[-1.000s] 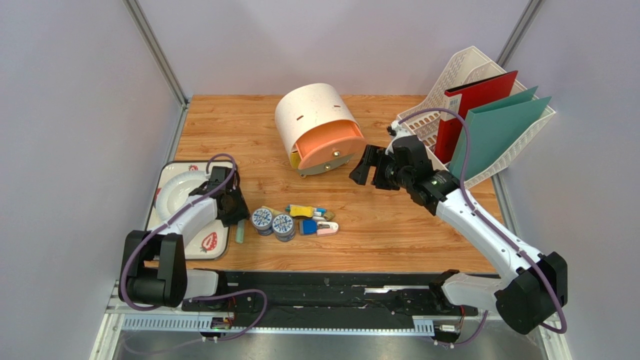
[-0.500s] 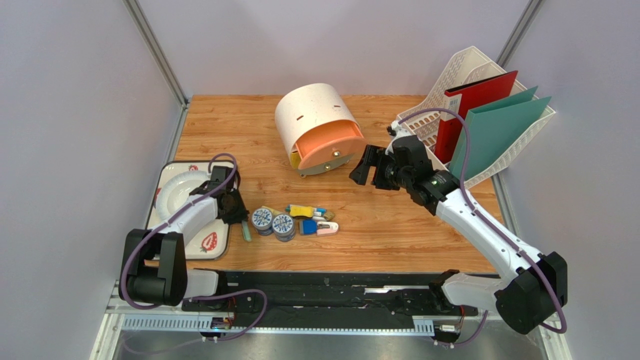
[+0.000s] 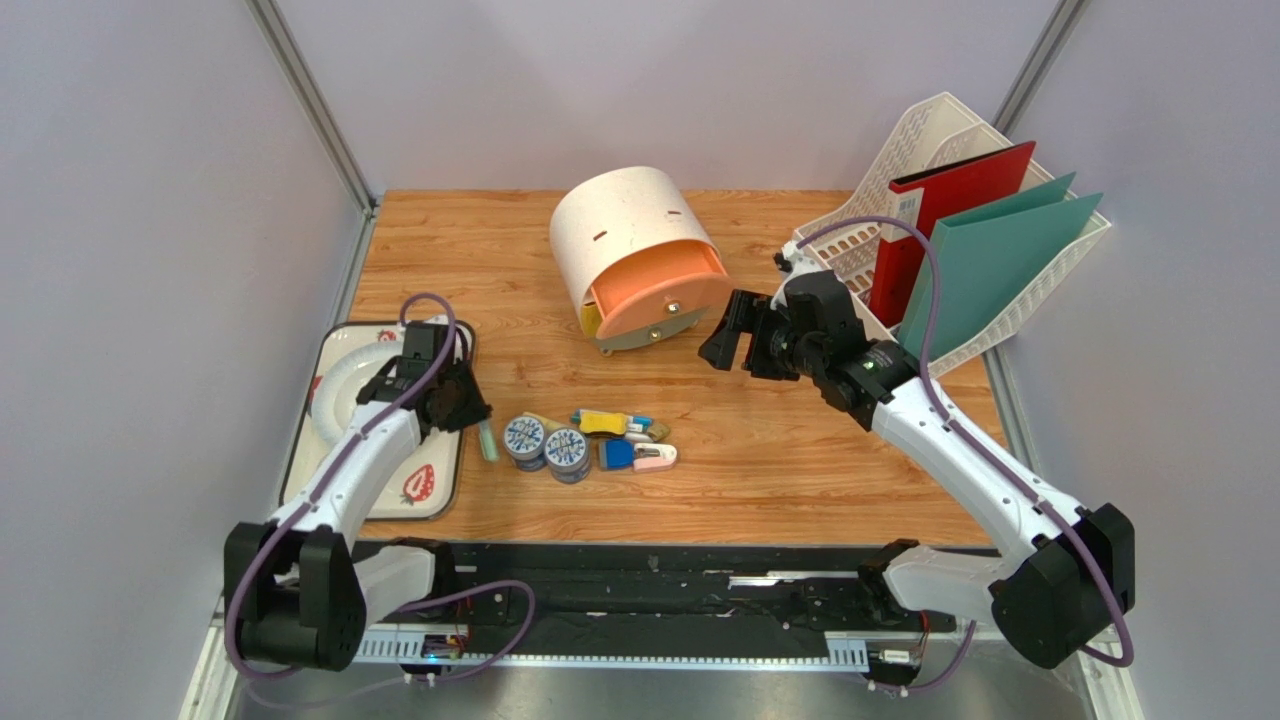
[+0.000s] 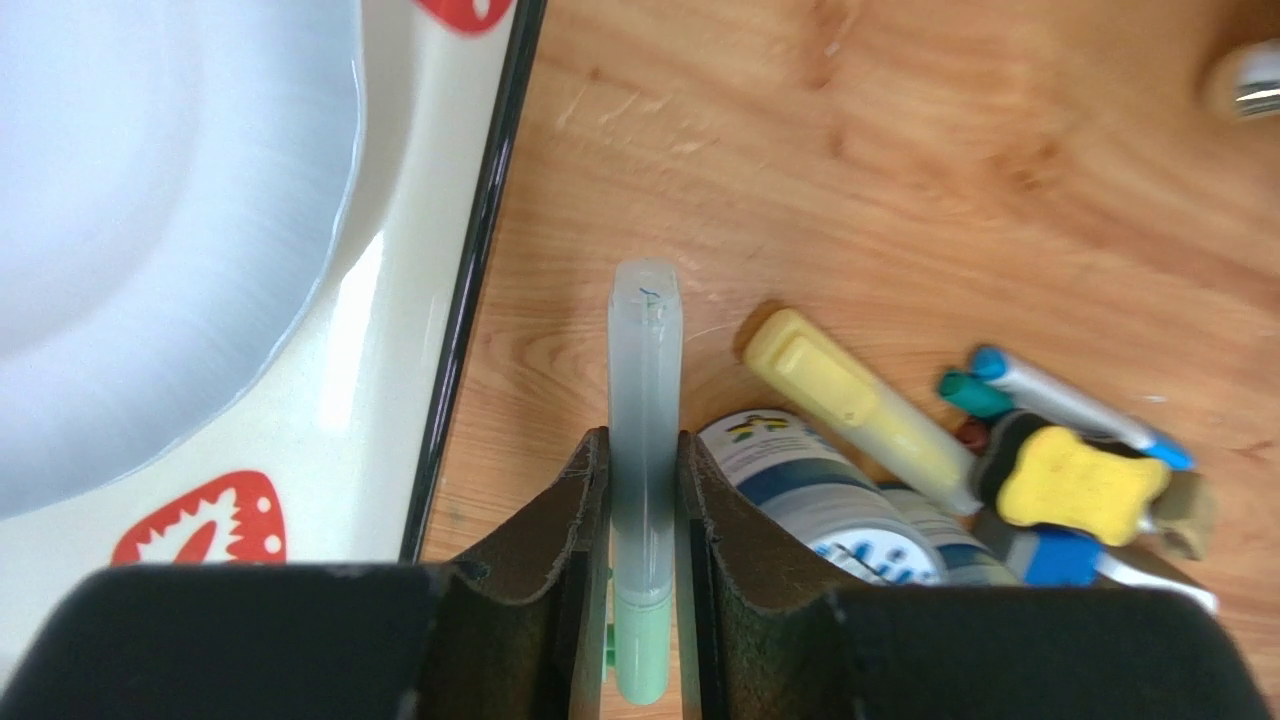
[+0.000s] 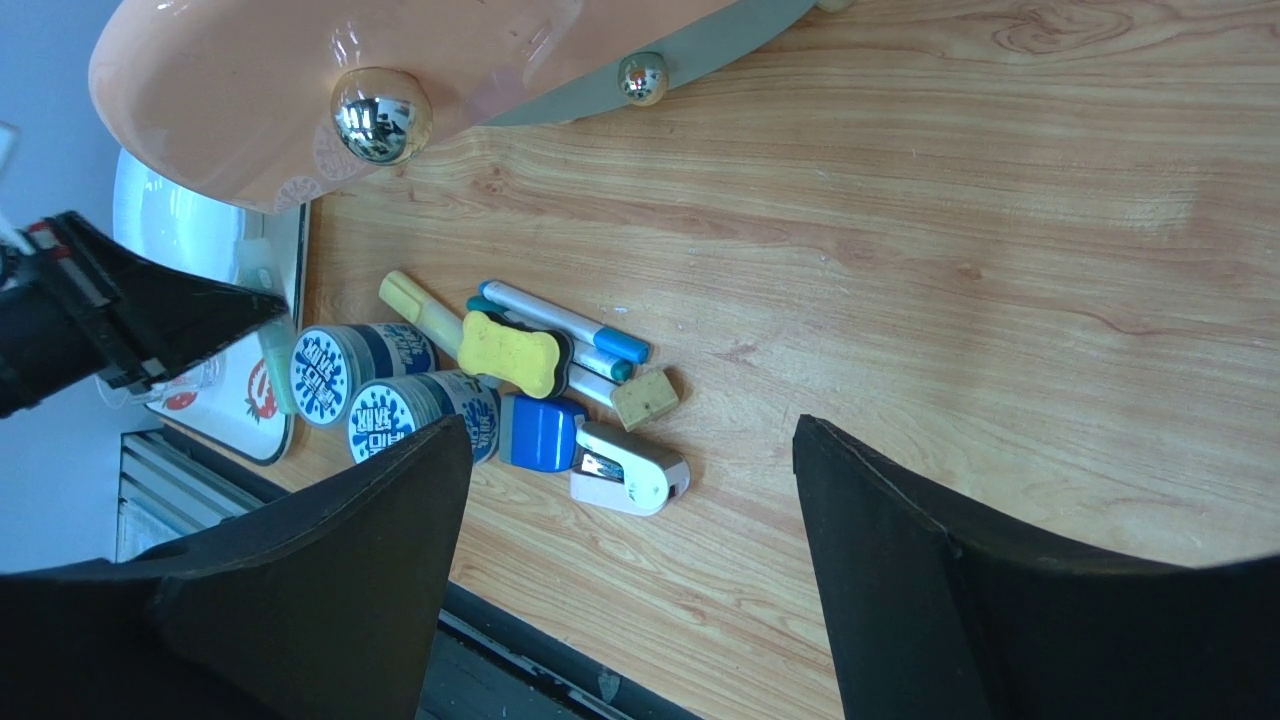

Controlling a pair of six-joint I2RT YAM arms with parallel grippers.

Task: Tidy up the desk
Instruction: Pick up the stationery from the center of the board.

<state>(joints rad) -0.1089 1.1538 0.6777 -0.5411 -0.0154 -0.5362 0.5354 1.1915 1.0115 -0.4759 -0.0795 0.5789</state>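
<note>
- Left wrist view: your left gripper (image 4: 643, 458) pinches a pale green pen (image 4: 645, 360) by the left edge of the desk (image 4: 902, 150).
- Your right gripper (image 5: 628, 450) hangs spread wide, midway between left and right edges.

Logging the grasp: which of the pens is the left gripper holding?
The pale green highlighter with the clear cap, clamped in the left gripper. The yellow highlighter and blue markers lie loose on the desk.
</note>
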